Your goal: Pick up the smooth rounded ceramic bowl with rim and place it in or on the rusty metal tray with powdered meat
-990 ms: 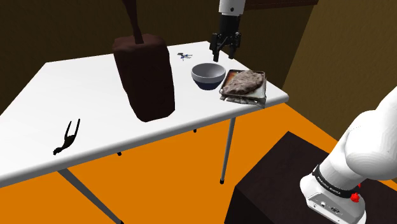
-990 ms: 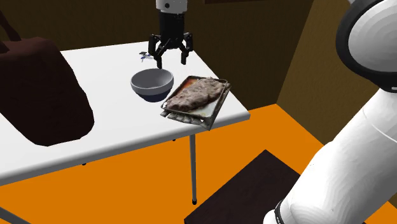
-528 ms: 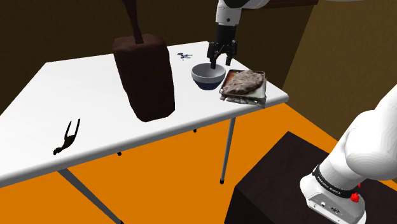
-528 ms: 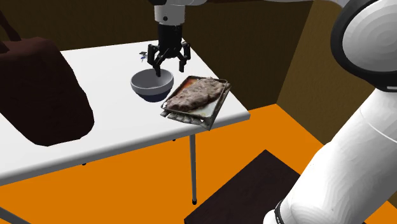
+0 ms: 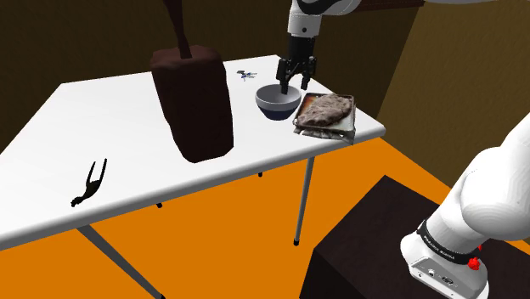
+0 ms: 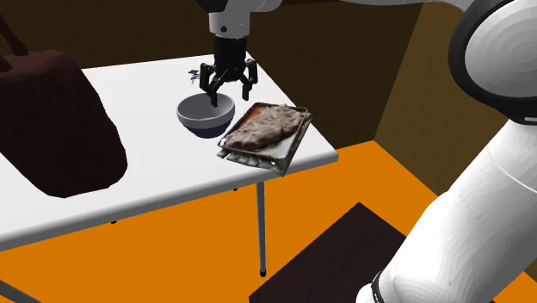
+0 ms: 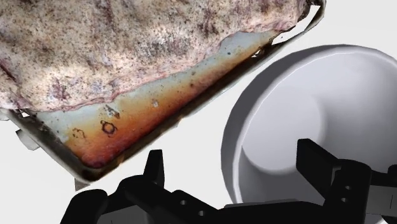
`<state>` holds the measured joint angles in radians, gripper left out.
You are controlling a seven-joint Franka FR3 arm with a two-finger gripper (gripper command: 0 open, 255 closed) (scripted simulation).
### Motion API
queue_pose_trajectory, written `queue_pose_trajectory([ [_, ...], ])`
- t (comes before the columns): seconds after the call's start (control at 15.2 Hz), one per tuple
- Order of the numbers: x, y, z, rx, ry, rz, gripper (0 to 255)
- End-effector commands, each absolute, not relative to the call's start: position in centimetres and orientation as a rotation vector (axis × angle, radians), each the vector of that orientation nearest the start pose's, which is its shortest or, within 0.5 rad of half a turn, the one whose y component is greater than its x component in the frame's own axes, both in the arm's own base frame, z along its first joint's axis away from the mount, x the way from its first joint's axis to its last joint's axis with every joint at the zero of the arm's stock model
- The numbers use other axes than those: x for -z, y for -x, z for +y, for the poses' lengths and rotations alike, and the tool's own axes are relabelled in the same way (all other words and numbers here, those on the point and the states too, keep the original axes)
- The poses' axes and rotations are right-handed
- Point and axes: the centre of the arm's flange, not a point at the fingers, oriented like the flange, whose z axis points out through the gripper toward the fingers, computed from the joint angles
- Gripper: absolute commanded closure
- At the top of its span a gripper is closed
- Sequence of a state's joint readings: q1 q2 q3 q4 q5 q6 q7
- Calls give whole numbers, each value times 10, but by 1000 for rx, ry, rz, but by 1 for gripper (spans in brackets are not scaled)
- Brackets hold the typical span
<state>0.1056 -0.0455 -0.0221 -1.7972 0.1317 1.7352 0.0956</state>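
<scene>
1. Nearest, at 5 o'clock in the shoulder view, the dark box stand [image 5: 365,246] carries the white arm [image 5: 497,200] above an orange floor [image 5: 221,246].
2. The white table [image 5: 127,136] stretches away from there. At about 8 o'clock in that view, a small black figurine [image 5: 90,183] lies flat near the table's front edge.
3. Farther in, a dark brown bag [image 5: 194,106] stands upright at the bowl's 9 o'clock, well apart from it.
4. The bowl [image 5: 278,102], white inside with a darker grey-blue outer wall, stands upright on the table near its far corner, not on the tray.
5. The rusty tray [image 7: 153,124] lies just beside the bowl at its 3 o'clock in the shoulder view. It holds a mottled pink-brown heap of meat [image 7: 127,44].
6. The black jaws hang straight down over the bowl's far rim, at about 1 o'clock. They are spread, one inside the bowl and one outside on the tray's side. The rim runs between them and neither jaw presses on it.
7. Beyond, at the bowl's 11 o'clock, a small dark object [image 5: 246,76] lies on the table, too small to tell what it is.
</scene>
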Motion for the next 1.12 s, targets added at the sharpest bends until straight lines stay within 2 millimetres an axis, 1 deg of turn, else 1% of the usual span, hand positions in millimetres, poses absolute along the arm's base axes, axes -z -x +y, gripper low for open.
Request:
queue_pose_trajectory([
  [0.0,-557,-544,57,-42,3012,52,255],
  [0.59,-557,-544,57,-42,3012,52,255],
  [1.06,-594,-544,57,-42,3012,52,255],
])
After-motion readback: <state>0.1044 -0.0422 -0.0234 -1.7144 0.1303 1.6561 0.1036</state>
